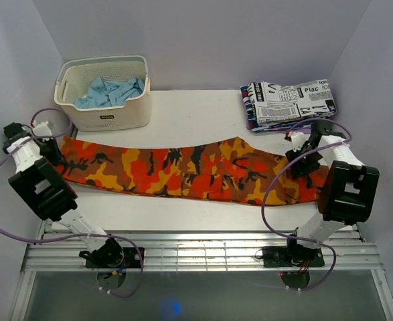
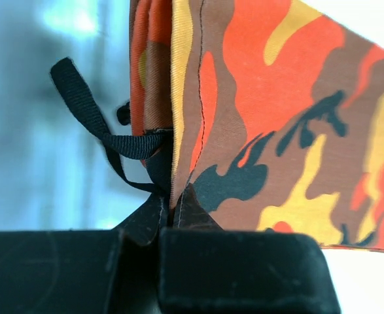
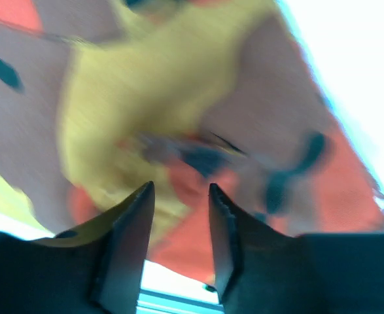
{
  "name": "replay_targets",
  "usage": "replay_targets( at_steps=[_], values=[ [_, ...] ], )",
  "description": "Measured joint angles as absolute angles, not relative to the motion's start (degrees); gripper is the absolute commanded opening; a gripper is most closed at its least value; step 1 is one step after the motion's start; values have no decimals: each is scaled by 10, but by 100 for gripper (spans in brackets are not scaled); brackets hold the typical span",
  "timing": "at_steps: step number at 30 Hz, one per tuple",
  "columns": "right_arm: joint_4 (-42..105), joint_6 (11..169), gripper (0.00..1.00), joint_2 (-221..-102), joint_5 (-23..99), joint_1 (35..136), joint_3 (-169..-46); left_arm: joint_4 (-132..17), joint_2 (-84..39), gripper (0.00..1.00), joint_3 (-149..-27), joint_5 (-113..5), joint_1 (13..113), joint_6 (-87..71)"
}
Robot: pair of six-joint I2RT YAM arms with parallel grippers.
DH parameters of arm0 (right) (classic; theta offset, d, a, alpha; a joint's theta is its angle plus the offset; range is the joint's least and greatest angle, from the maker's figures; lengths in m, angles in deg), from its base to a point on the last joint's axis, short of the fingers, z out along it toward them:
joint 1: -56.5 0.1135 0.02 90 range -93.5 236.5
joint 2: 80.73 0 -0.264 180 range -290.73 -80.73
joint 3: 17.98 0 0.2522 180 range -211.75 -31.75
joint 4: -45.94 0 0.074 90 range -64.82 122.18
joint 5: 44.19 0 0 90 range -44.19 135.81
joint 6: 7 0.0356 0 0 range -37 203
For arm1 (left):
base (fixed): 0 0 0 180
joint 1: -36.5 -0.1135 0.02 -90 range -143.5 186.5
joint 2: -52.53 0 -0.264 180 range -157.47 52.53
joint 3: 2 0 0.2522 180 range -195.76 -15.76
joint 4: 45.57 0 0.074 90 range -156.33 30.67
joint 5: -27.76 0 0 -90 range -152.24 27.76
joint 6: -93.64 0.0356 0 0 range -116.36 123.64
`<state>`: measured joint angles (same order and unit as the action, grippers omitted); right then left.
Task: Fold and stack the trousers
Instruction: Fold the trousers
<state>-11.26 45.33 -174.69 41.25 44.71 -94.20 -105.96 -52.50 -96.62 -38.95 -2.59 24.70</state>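
The trousers [image 1: 183, 170] lie stretched left to right across the table [image 1: 196, 110], with the left gripper [image 1: 51, 148] at their left end and the right gripper [image 1: 296, 160] over their right end. Behind them on the left stands a basket [image 1: 109, 115] with a garment [image 1: 109, 92] in it. Behind on the right lies a folded pile [image 1: 290, 101].

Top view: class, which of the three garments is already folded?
The newsprint-patterned garment at the far right. The camouflage trousers lie stretched out; the blue garment sits crumpled in the basket.

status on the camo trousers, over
Left gripper shut on left end of camo trousers. Right gripper open, over right end. Basket, folded stack behind, not on them.
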Motion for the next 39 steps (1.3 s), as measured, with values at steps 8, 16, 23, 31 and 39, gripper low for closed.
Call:
replay_targets(
  at_steps=[8,16,23,31,39],
  values=[
    [-202,470,66,-1741,321,453,-1041,-1149,-471,0,-1081,-290,-40,322],
    [-236,471,68,-1726,302,445,-1035,-1143,-310,0,-971,-171,183,254],
    [-252,471,68,-1731,296,421,-1027,-989,-264,0,-803,-203,368,56],
    [-270,471,68,-1732,299,416,-1029,-858,-298,0,-753,-414,564,-131],
    [-279,471,68,-1734,304,416,-1034,-801,-355,0,-733,-542,611,-250]
  ],
)
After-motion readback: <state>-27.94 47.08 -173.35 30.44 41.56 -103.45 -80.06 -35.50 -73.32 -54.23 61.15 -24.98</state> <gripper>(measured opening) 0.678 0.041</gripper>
